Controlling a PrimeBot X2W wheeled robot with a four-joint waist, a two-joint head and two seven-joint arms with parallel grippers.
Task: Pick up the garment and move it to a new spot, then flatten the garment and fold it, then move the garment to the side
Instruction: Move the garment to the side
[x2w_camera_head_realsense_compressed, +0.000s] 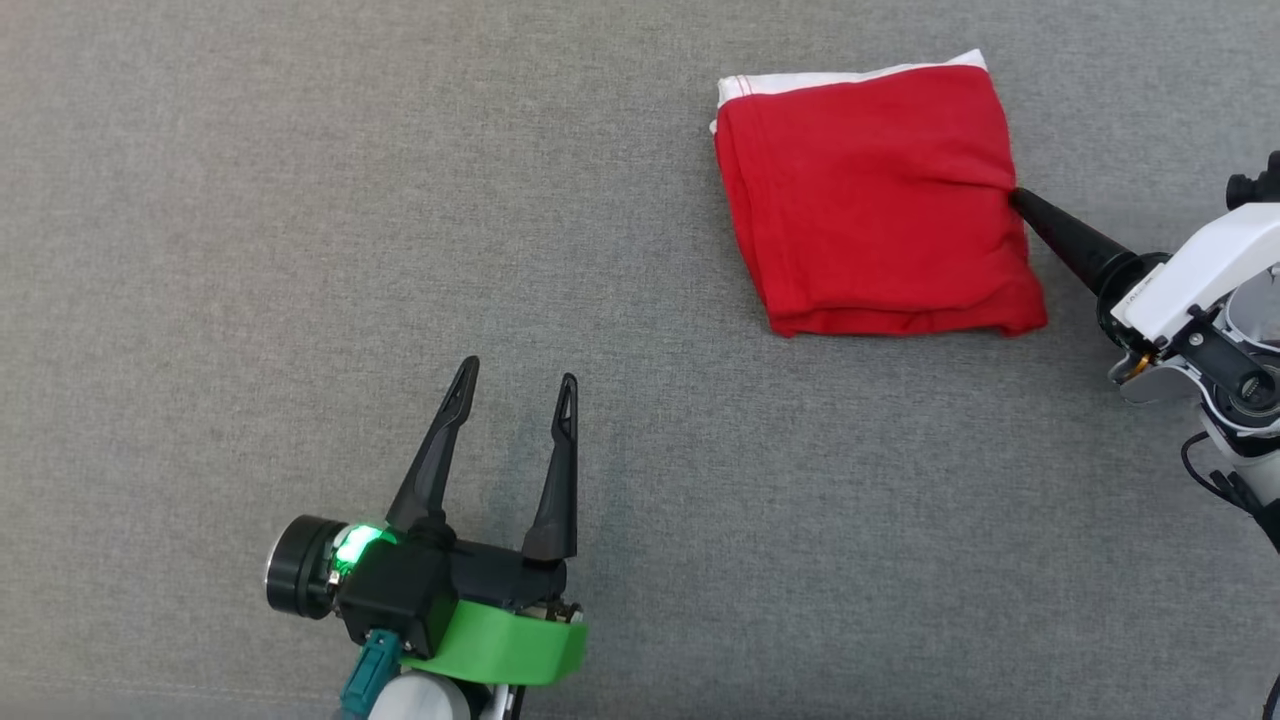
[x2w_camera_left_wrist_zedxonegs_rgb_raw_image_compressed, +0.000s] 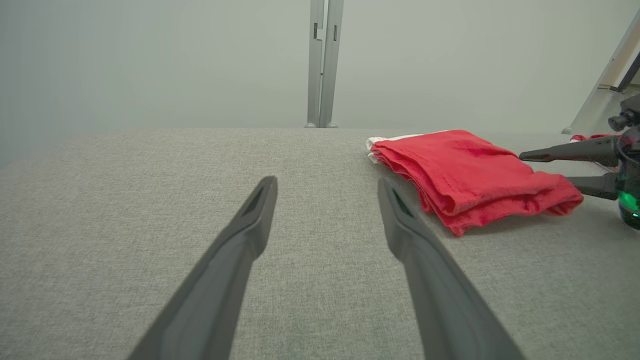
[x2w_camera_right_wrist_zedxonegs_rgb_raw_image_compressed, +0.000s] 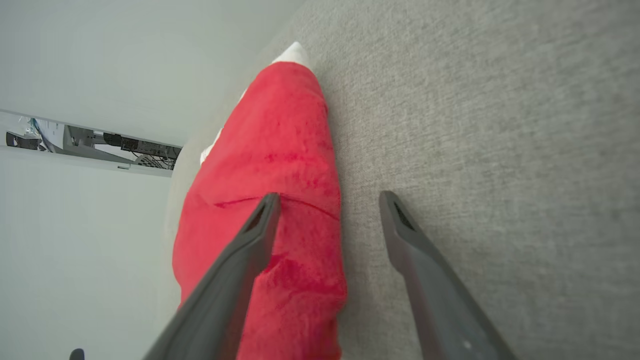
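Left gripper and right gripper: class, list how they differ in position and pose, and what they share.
Position: the left gripper sits over bare grey surface, well apart from the folded red garment; the right gripper is at the garment's right edge, one jaw over it. Pose: the left gripper's jaws lie side by side; the right gripper's stand one above the other. Shared: both are open, holding nothing.

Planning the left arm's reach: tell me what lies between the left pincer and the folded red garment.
Only bare grey fabric surface separates the left pincer and the folded red garment, as the head view shows.
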